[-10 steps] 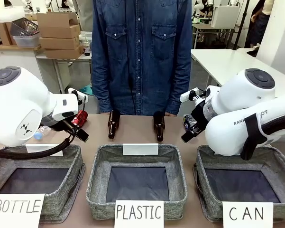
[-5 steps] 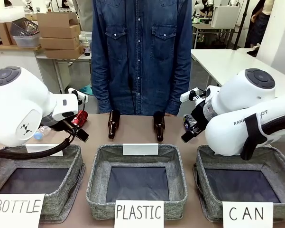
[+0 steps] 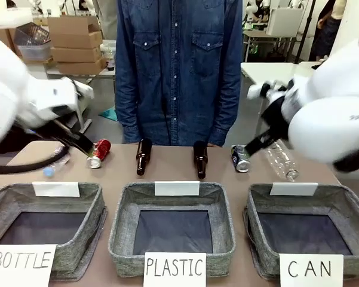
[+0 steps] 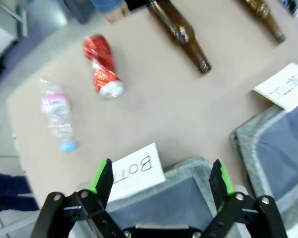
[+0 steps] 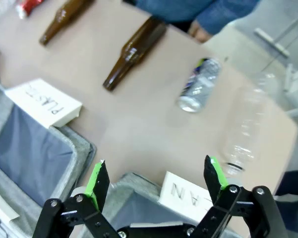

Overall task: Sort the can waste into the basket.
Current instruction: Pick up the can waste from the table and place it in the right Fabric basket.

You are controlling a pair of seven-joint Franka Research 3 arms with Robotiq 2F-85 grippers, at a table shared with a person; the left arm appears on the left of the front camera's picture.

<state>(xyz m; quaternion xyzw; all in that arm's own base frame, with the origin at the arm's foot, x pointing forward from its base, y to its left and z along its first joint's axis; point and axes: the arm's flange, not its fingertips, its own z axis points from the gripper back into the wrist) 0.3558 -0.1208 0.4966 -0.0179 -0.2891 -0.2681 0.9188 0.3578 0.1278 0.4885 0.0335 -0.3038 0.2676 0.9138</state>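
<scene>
We see the red dented metal can [image 3: 98, 153] [image 4: 103, 67] on its side on the tan surface [image 3: 173, 170], far left. The dark navy metal can [image 3: 240, 158] [image 5: 198, 85] lies on its side at right, near the grey woven-fabric CAN basket [image 3: 340, 192] but outside it. Two brown glass bottles [image 3: 143, 156] lie between the cans, with a clear plastic bottle [image 3: 284, 160] beside the navy one. Left end effector [image 4: 161, 171] has jaws wide apart, above the BOTTLE basket [image 3: 6, 197] rim. Right end effector [image 5: 155, 168] has jaws wide apart, above the CAN basket rim. A person in a denim shirt [image 3: 178, 72] stands opposite.
</scene>
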